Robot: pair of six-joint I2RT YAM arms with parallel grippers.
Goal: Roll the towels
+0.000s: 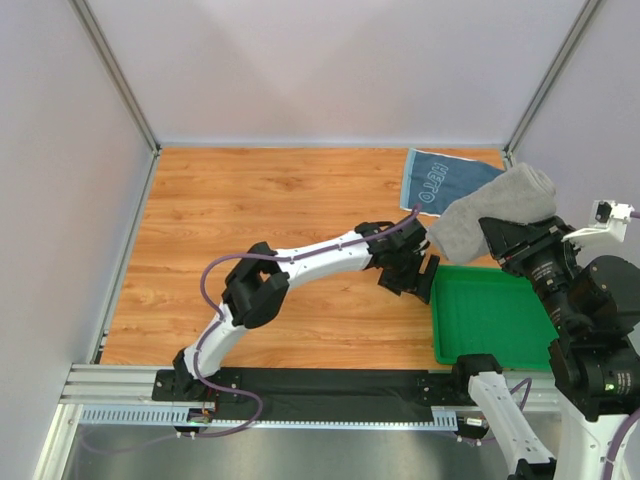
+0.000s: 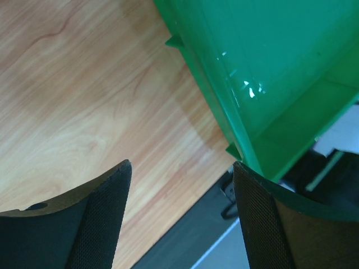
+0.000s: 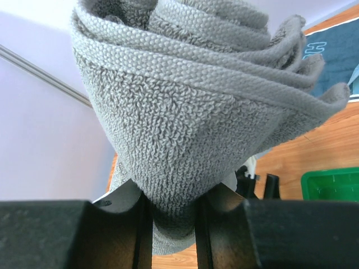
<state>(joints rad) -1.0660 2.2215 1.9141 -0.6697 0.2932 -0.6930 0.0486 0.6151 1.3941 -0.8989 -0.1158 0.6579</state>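
Note:
A rolled grey towel (image 1: 495,208) hangs in the air above the far edge of the green tray (image 1: 490,318), pinched near its middle by my right gripper (image 1: 500,236). In the right wrist view the grey towel (image 3: 185,106) fills the frame, squeezed between the two fingers (image 3: 115,230). A light blue towel (image 1: 440,180) with white lettering lies flat at the back right, partly under the grey one. My left gripper (image 1: 412,272) stands open just left of the tray, holding nothing; its wrist view shows bare wood between the fingers (image 2: 106,213) and the tray's corner (image 2: 263,112).
The wooden tabletop (image 1: 270,220) is bounded by white walls at the back and sides. A black strip and metal rail (image 1: 300,385) run along the near edge. The left arm stretches diagonally across the table's near middle.

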